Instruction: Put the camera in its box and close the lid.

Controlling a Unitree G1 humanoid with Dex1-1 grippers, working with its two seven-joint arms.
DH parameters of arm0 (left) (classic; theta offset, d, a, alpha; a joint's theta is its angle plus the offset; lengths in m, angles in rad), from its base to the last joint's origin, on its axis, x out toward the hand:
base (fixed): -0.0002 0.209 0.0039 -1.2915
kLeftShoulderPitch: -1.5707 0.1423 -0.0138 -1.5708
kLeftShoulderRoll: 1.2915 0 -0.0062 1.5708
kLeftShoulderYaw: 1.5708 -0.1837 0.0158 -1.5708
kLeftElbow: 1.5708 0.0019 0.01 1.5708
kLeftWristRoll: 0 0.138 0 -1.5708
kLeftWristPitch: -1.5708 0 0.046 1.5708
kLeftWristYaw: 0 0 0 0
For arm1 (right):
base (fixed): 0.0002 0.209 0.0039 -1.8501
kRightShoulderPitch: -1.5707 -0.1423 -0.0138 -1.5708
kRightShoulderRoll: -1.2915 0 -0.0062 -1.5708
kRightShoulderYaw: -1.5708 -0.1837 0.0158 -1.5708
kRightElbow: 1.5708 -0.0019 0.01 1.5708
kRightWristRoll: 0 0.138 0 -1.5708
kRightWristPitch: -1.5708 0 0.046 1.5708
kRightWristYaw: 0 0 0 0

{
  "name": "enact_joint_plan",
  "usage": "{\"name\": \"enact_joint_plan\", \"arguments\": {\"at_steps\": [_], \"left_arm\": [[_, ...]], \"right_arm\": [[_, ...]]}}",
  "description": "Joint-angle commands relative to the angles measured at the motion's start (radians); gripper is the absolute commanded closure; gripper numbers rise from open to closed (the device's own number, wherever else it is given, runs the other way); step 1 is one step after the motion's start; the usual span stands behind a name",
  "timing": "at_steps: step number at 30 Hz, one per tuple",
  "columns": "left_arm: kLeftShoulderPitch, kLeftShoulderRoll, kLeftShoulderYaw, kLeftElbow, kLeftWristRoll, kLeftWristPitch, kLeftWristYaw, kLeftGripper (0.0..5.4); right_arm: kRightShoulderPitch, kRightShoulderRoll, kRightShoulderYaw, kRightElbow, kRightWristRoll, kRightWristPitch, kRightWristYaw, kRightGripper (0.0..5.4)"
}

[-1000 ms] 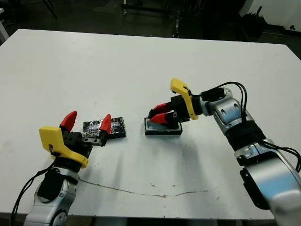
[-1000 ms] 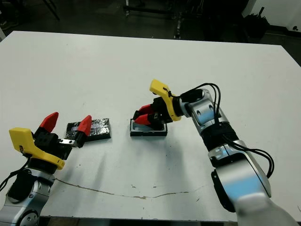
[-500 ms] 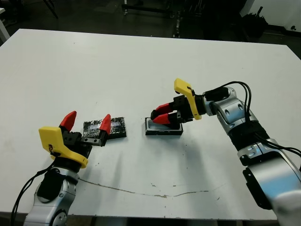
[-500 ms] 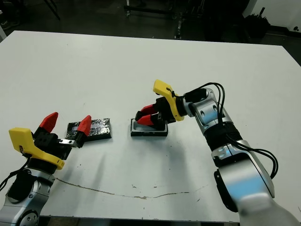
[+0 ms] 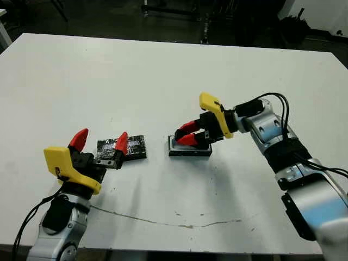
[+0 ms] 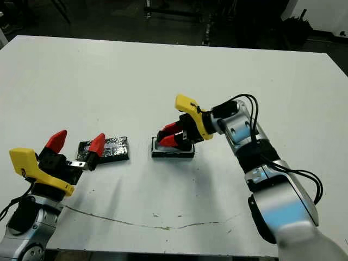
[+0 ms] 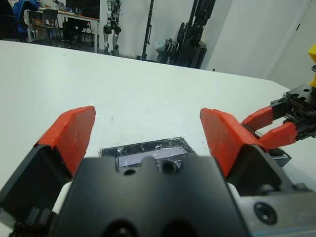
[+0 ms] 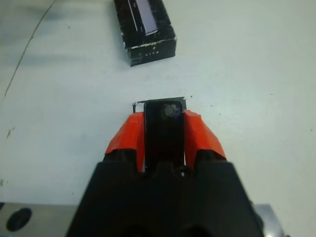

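The white table (image 5: 163,76) carries the box (image 5: 190,149) and lid (image 5: 133,147), near each other

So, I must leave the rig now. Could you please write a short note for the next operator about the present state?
Right gripper: shut on the camera, holding it over the box.
Left gripper: open, empty, hovering near the lid.
The lid lies flat on the table, to the left of the box and apart from it.
Done: camera picked up and brought to the box.
Left: release the camera inside the box, then pick up the lid and close the box.
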Motion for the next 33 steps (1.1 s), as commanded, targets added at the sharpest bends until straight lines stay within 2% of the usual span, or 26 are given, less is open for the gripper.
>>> {"name": "enact_joint_plan", "arguments": {"at_steps": [1,7,11,19,24,29,33], "left_arm": [[0.004,0.015,0.002,0.004,0.011,-0.001,-0.006,0.00],[0.007,0.005,0.007,-0.001,-0.015,0.012,-0.003,0.00],[0.004,0.021,0.000,0.005,0.011,-0.005,-0.009,0.00],[0.002,0.013,0.006,0.014,-0.004,-0.005,-0.017,0.00],[0.004,0.016,0.001,0.009,0.013,-0.008,-0.010,0.00],[0.007,0.012,0.004,0.002,-0.001,0.001,-0.012,0.00],[0.010,0.014,0.009,0.004,-0.009,0.000,-0.019,0.00]], "right_arm": [[0.011,-0.038,0.023,0.027,-0.034,0.013,0.032,3.13],[0.007,-0.037,0.025,0.016,-0.057,0.036,0.016,2.30],[0.013,-0.038,0.021,0.013,-0.057,0.016,0.016,1.77],[0.011,-0.050,0.012,-0.015,-0.062,0.052,0.004,0.67],[0.011,-0.061,-0.023,-0.027,-0.039,0.036,0.006,0.02],[0.016,-0.100,-0.086,-0.090,0.004,0.030,0.017,0.02],[0.060,-0.162,-0.192,-0.249,0.086,0.100,-0.019,0.02]]}}
